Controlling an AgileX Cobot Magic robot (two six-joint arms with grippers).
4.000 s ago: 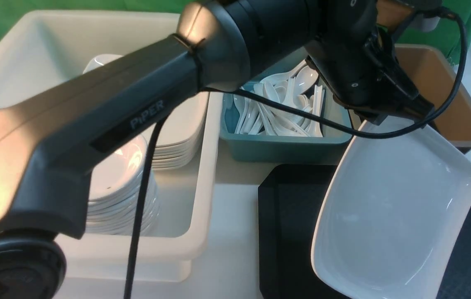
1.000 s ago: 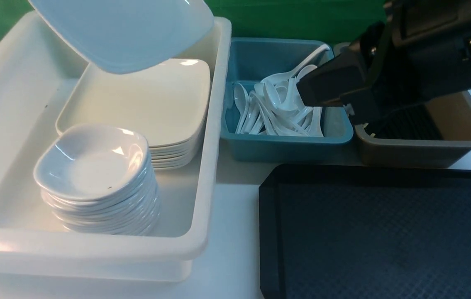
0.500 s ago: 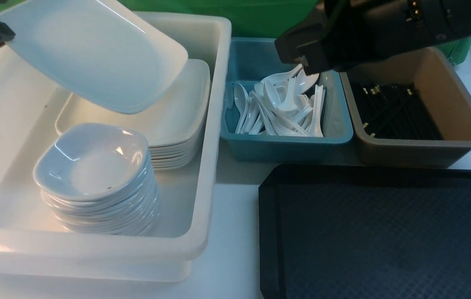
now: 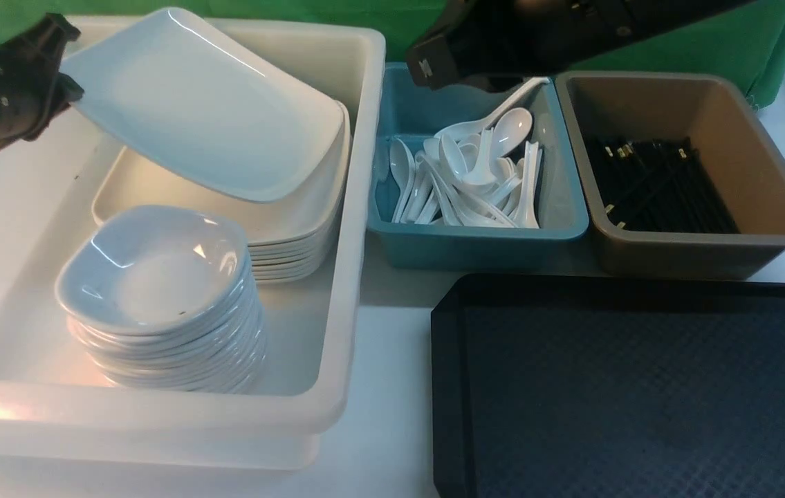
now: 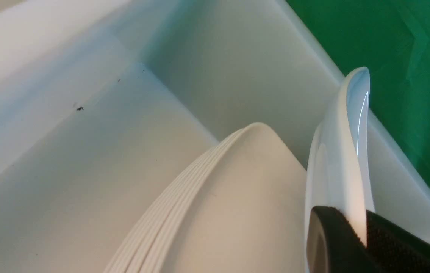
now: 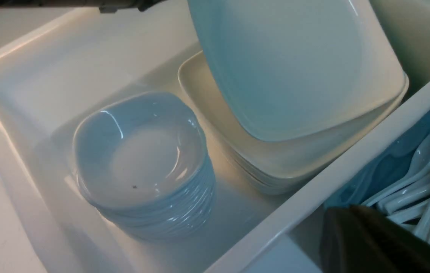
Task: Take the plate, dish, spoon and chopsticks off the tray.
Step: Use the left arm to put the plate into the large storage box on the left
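Room above the tray [image 4: 634, 387] is open. Behind the tray stand the blue bin [image 4: 475, 245] and brown tub [image 4: 696, 259]; left of it rises the wall of the white tub [image 4: 349, 277], with bare counter [image 4: 392, 387] between.

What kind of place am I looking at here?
Probably a mock canteen dish-return station: a white tub of stacked plates, a teal bin of soup spoons, a brown bin of chopsticks, and a green backdrop behind.
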